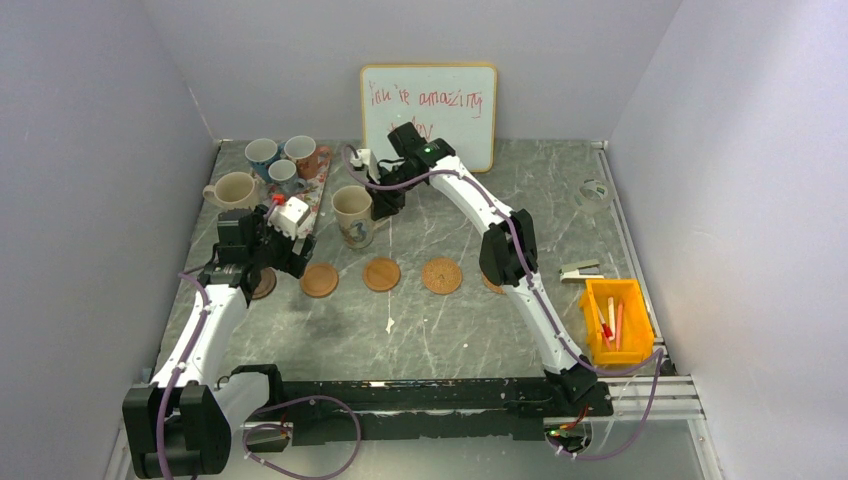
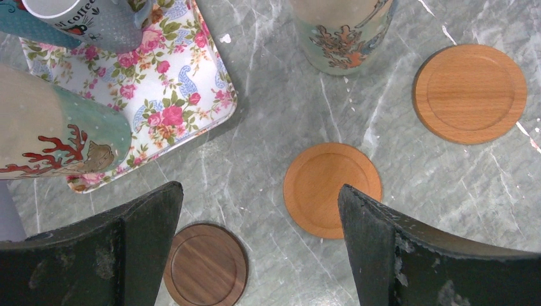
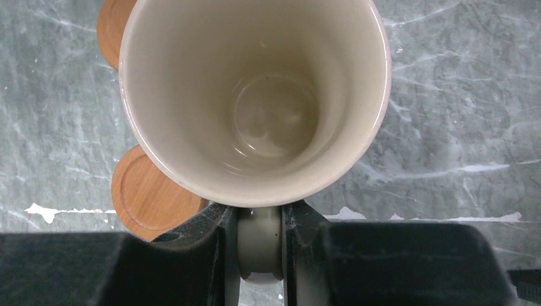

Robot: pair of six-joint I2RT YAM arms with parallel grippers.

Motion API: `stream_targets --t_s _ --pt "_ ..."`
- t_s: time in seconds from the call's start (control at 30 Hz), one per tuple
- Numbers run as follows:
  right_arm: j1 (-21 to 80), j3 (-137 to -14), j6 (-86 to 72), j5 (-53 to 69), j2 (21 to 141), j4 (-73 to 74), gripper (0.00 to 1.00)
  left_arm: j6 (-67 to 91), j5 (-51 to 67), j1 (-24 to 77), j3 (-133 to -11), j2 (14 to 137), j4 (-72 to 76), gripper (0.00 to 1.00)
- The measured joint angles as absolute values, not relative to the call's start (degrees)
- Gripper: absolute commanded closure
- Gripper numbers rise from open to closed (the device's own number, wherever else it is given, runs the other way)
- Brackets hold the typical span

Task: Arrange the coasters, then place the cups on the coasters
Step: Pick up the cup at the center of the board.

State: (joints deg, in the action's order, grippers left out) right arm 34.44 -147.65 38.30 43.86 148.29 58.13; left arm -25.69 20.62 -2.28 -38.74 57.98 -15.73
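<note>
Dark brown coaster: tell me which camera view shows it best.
The left wrist view: the dark brown coaster sits close and nearly whole, wood grain and rim plain. The top view shows only a small part beside the left arm. The right wrist view does not show it.

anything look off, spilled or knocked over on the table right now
Nothing spilled or tipped: the coasters lie flat in a row, and the cream mug sits upright in the right end effector, pinched by its handle. Only oddity: a white streak on the table in front of the row.
</note>
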Motion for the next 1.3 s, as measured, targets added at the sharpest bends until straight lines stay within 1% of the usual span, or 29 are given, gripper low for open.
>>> stream_targets --t_s 0.4,0.67,0.8,1.03,1.13,1.3 --pt "34.17 -147.39 33.58 40.25 147.85 55.31 1.0 -24.69 20.08 -2.46 -38.68 58.0 -14.81 0.04" --pt "32.84 -141.47 30.5 36.03 143.15 52.58 1.0 -24.51 20.32 -2.61 -38.68 58.22 -14.44 0.04" --pt "31.29 -133.58 28.67 34.2 136.97 48.1 1.0 -24.51 20.78 -2.61 -38.68 58.67 -14.41 0.04" --pt "28.32 -113.56 24.86 27.73 119.55 37.17 1.0 -24.47 21.28 -2.61 -38.65 59.35 -14.44 0.04" --pt "26.96 -108.31 23.09 25.71 113.47 33.69 1.0 -24.47 21.67 -2.61 -38.63 59.64 -14.48 0.04" --pt "25.19 -103.26 20.56 22.61 106.39 30.26 1.0 -24.27 22.26 -2.61 -38.63 59.61 -14.44 0.04"
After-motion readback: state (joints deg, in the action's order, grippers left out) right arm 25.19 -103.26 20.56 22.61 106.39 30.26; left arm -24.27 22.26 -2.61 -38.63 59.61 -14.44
